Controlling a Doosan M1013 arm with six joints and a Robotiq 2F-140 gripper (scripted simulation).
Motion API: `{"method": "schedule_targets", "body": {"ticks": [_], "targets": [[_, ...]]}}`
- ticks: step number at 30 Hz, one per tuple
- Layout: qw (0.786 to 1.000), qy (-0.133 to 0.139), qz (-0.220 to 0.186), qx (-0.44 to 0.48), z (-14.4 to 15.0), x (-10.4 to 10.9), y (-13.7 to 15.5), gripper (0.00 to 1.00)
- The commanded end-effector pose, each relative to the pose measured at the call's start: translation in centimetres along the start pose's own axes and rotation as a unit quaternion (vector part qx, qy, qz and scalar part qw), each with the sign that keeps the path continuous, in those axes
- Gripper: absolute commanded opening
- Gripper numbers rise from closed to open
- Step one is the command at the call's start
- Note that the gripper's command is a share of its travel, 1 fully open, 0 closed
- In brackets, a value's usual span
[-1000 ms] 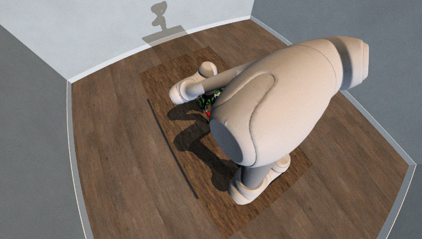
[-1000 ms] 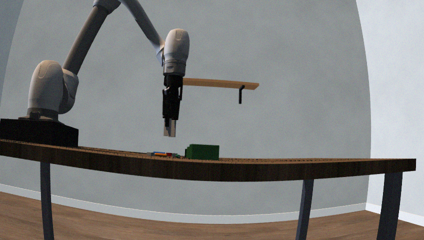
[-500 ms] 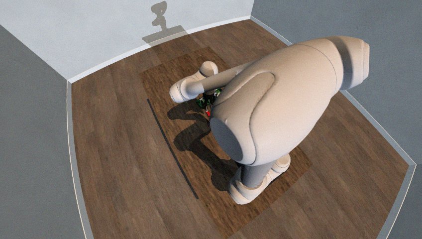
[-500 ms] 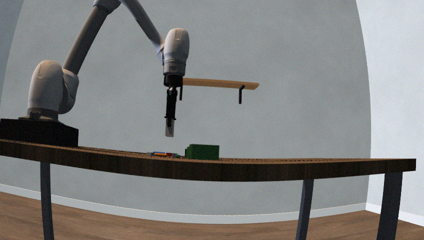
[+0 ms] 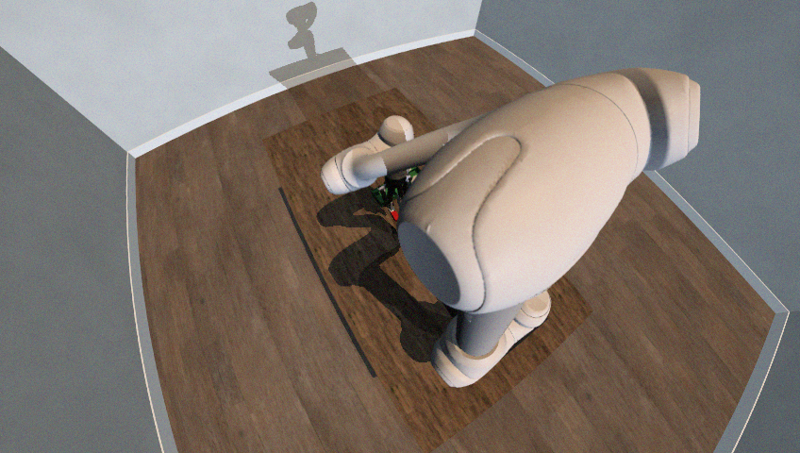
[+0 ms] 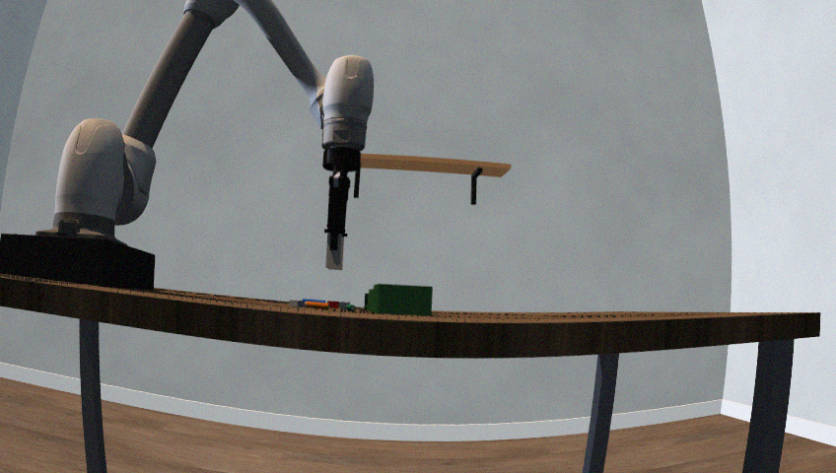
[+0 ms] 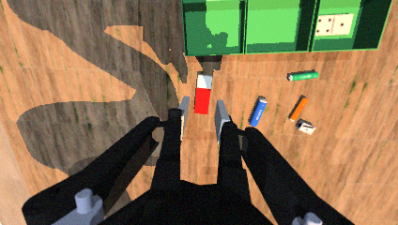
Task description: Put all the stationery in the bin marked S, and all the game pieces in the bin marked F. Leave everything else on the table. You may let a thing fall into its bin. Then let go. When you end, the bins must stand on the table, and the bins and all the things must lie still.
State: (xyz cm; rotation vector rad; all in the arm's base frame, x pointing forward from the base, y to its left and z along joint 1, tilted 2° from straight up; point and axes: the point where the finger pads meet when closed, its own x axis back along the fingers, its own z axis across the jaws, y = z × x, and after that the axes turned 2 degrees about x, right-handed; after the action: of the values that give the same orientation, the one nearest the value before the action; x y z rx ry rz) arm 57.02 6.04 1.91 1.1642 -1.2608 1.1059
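Note:
In the wrist view my gripper [image 7: 202, 108] hangs high above the table, its fingers a little apart with nothing between them. Straight below the gap a red and white eraser-like block [image 7: 203, 95] lies on the wood. Beyond it stands a row of green bins [image 7: 282, 25]; the right compartment holds a white domino [image 7: 334, 24]. The bins' letters are not visible. To the right lie a blue pen-like stick [image 7: 257, 111], an orange one [image 7: 298, 108], a green one [image 7: 302, 75] and a small white piece [image 7: 306, 127]. In the exterior view the gripper [image 6: 334, 257] hovers left of the bins [image 6: 398, 299].
The arm's large body hides most of the table in the top view; only bits of the green bins [image 5: 395, 192] and the red block [image 5: 394, 214] show. A wooden wall shelf [image 6: 434, 165] hangs behind the arm. The arm's shadow covers the table left of the bins.

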Motion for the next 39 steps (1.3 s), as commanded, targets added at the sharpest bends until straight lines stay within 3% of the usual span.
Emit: {"method": "schedule_targets", "body": {"ticks": [1,11,28,39], "targets": [[1.0,0.0,0.0,0.0,0.0,0.0,0.0,0.23],[1.0,0.0,0.0,0.0,0.0,0.0,0.0,0.23],[1.0,0.0,0.0,0.0,0.0,-6.0,0.0,0.23],[1.0,0.0,0.0,0.0,0.0,-6.8,0.0,0.23]]}}
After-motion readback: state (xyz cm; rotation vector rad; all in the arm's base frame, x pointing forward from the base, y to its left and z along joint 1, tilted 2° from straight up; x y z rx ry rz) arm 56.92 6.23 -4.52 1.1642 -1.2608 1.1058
